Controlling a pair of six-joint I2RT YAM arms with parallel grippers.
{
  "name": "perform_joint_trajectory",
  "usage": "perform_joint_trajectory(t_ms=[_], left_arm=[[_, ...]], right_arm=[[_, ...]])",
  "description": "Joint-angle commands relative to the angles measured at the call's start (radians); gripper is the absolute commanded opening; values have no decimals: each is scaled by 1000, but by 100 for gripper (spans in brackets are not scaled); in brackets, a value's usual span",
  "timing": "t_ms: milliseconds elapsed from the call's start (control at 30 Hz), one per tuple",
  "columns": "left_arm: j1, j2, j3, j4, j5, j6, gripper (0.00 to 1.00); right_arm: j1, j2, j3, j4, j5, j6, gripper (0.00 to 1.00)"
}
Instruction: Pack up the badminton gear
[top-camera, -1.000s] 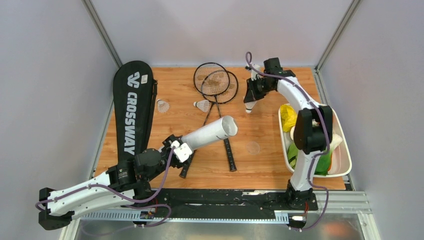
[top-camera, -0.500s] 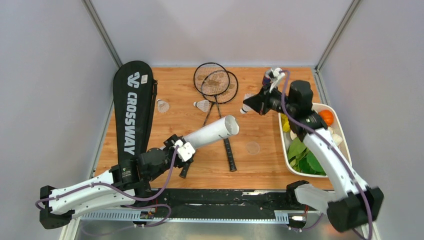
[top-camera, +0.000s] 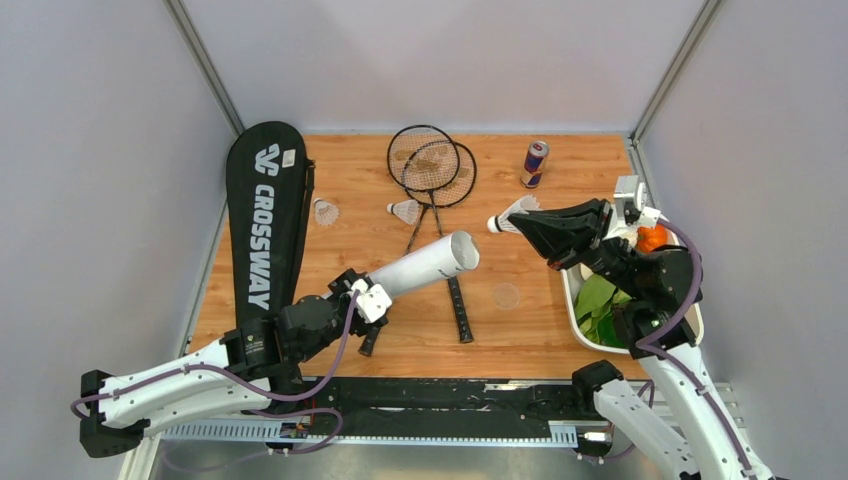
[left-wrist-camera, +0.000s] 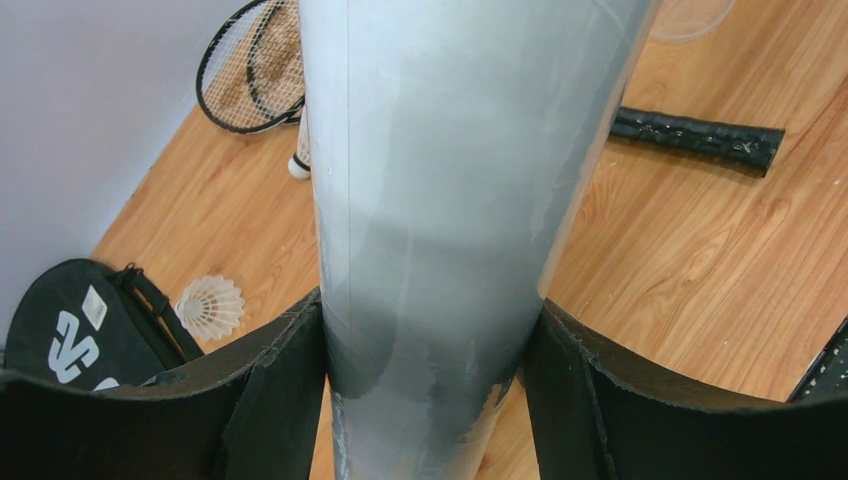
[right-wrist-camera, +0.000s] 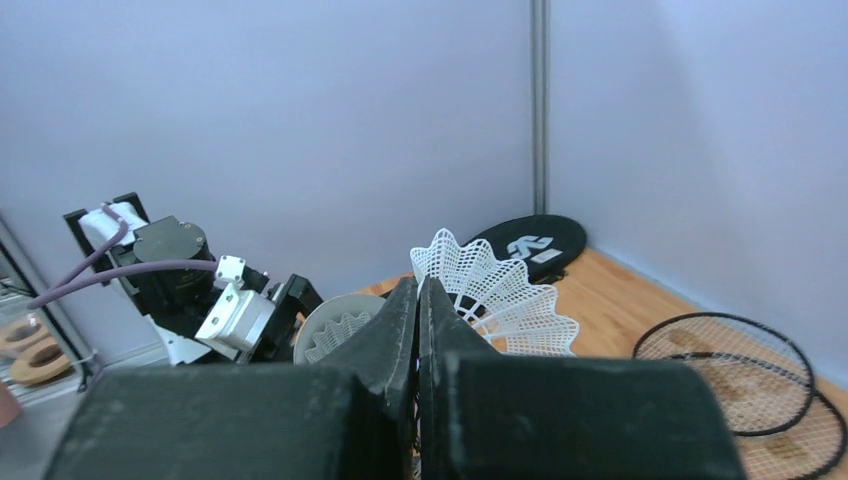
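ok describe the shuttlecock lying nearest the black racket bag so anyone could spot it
Find the long black "CROSSWAY" racket bag lying along the wooden table's left side. Just right of its upper half lies a small white plastic shuttlecock. It sits alone on bare wood, whereas the other loose shuttlecock lies beside the shafts of the two black rackets.

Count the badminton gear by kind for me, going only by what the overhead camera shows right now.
rackets: 2
shuttlecocks: 3
tube: 1
bag: 1
Total: 7
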Motion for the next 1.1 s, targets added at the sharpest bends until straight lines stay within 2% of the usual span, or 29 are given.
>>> perform_joint_trajectory(t_ms=[0,267,400,567,633,767,900,967,1067], left_arm=[[2,-2,32,56,-12,-18,54],[2,1,32,56,-14,-18,54],[2,-3,35,55,-17,-22,54],[1,-9,35,57,-16,-23,54],[2,-12,35,58,-17,-23,54],[2,-13,35,58,-17,-21,54],[3,-12,31,61,-18,-20,55],[1,-9,32,61,-19,-20,54],[2,-8,31,60,-20,-19,55]], right_arm=[[38,34,-30,112,-69,88,0],[187,83,-85,210,-48,82,0],[302,121,-82,166,37,-12,0],[345,171,-82,157,72,-30,1],[357,177,-84,145,98,-30,6],[366,168,-74,66,191,-30,28],[366,149,-38,-20,228,-11,39],[366,143,-15,-53,238,8,42],[365,149,13,-90,249,11,38]])
